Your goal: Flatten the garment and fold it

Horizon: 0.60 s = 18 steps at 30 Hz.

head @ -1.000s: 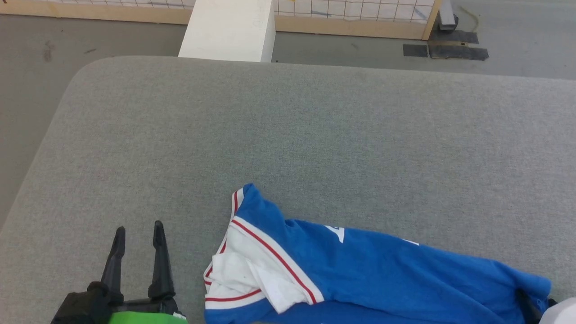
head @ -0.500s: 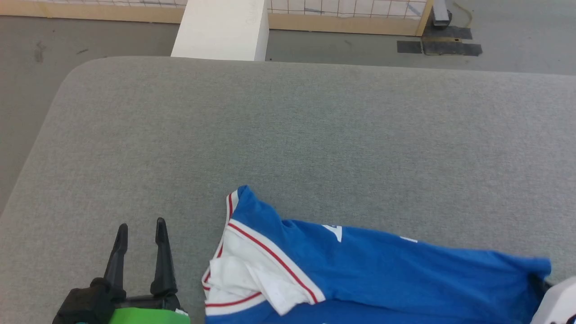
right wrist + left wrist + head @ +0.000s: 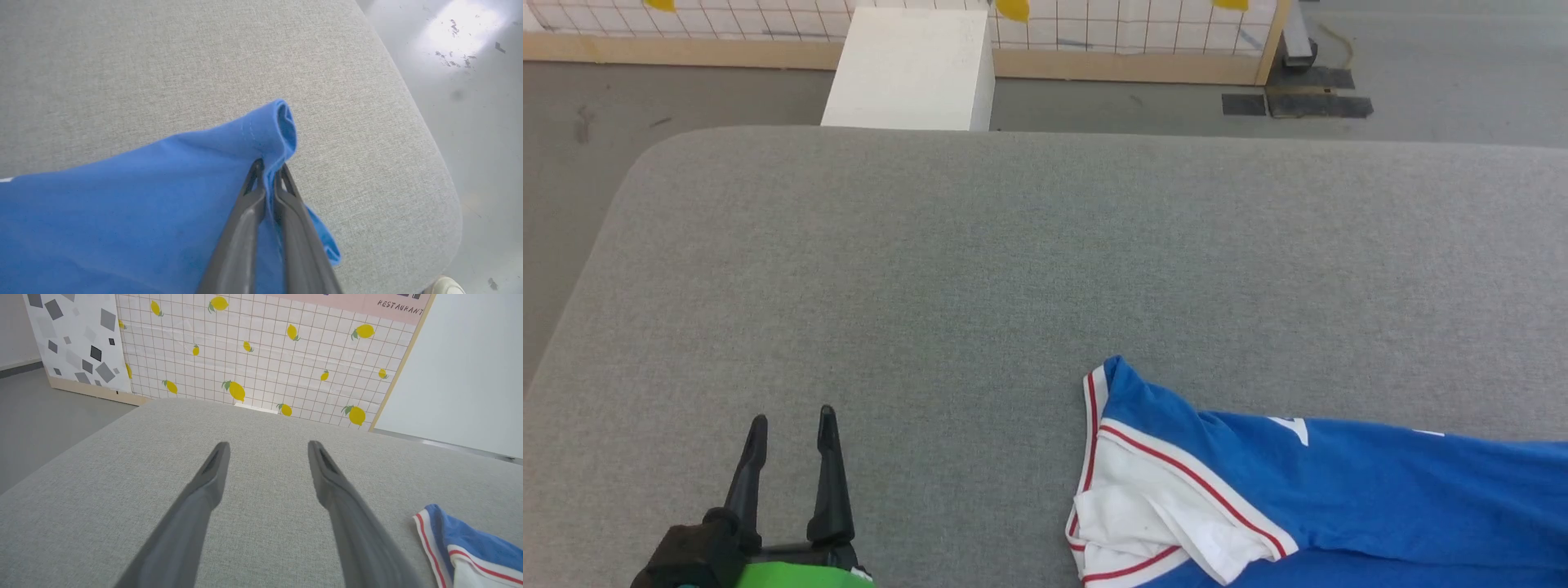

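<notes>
The garment, a royal-blue T-shirt with a white sleeve edged in thin red stripes, lies crumpled along the near edge of the grey padded table and runs off the head view's right side. My right gripper is shut on a rolled blue corner of the garment, close to the table's right corner. My left gripper hovers open over bare table, well left of the sleeve, with nothing between its fingers. The striped edge of the garment shows at the lower right of the left wrist view.
A white box stands on the floor beyond the table's far edge, in front of a lemon-patterned grid panel. The table's rounded right corner drops to grey floor beside my right gripper.
My right gripper has closed on the blue corner, and the garment has slid to the right across the table. The head camera has shifted a little. My left gripper has stayed open in place.
</notes>
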Available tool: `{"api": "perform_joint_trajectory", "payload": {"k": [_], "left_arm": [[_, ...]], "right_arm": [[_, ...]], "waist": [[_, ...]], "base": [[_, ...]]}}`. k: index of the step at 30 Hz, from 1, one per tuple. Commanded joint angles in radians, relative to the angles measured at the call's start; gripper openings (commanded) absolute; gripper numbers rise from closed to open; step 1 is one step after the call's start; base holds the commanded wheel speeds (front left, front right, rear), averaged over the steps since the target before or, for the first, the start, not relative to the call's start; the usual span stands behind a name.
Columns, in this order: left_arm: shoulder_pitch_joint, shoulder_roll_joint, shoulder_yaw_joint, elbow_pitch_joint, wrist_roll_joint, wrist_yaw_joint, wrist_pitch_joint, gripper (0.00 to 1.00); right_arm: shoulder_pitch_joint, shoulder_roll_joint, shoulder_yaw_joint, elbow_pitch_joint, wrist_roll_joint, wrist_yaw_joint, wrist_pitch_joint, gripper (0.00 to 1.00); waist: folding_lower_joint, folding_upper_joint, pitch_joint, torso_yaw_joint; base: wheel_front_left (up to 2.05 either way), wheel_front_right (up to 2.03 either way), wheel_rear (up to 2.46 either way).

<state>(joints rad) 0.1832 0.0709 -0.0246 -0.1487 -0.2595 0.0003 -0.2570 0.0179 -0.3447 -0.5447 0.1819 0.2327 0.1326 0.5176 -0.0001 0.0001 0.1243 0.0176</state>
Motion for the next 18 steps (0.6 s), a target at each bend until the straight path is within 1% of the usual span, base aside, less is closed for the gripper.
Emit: {"api": "perform_joint_trajectory", "payload": {"k": [1,5,8,10,14,18], "left_arm": [[0.000,-0.003,-0.001,0.005,0.015,-0.006,-0.005,1.00],[0.011,-0.005,-0.006,0.020,0.011,-0.010,-0.005,1.00],[0.020,-0.007,-0.008,0.030,0.007,-0.011,-0.005,1.00],[0.027,-0.007,-0.008,0.034,0.006,-0.011,-0.005,1.00],[0.030,-0.008,-0.012,0.038,0.006,-0.013,-0.005,1.00],[0.022,-0.009,-0.019,0.042,0.005,-0.017,-0.005,1.00]], "right_arm": [[-0.015,0.014,0.014,-0.004,0.012,-0.002,-0.004,0.00],[-0.003,0.082,0.073,-0.060,0.080,-0.002,0.035,0.00],[0.037,0.144,0.155,-0.159,0.146,-0.002,0.105,0.00],[0.069,0.183,0.222,-0.247,0.191,-0.002,0.163,0.00],[0.100,0.223,0.357,-0.388,0.244,-0.002,0.243,0.00],[0.074,0.247,0.484,-0.469,0.267,-0.002,0.279,0.00]], "waist": [[0.0001,-0.0001,-0.012,-0.002],[0.0001,-0.0001,-0.036,-0.005],[0.0001,-0.0001,-0.058,-0.006],[0.0001,-0.0001,-0.069,-0.007],[0.0001,-0.0001,-0.074,-0.004],[0.0001,-0.0001,-0.067,0.008]], "base": [[0.00,0.00,0.00],[0.00,0.00,0.00],[0.00,0.00,0.00],[0.00,0.00,0.00],[0.00,0.00,0.00],[0.00,0.00,0.00]]}}
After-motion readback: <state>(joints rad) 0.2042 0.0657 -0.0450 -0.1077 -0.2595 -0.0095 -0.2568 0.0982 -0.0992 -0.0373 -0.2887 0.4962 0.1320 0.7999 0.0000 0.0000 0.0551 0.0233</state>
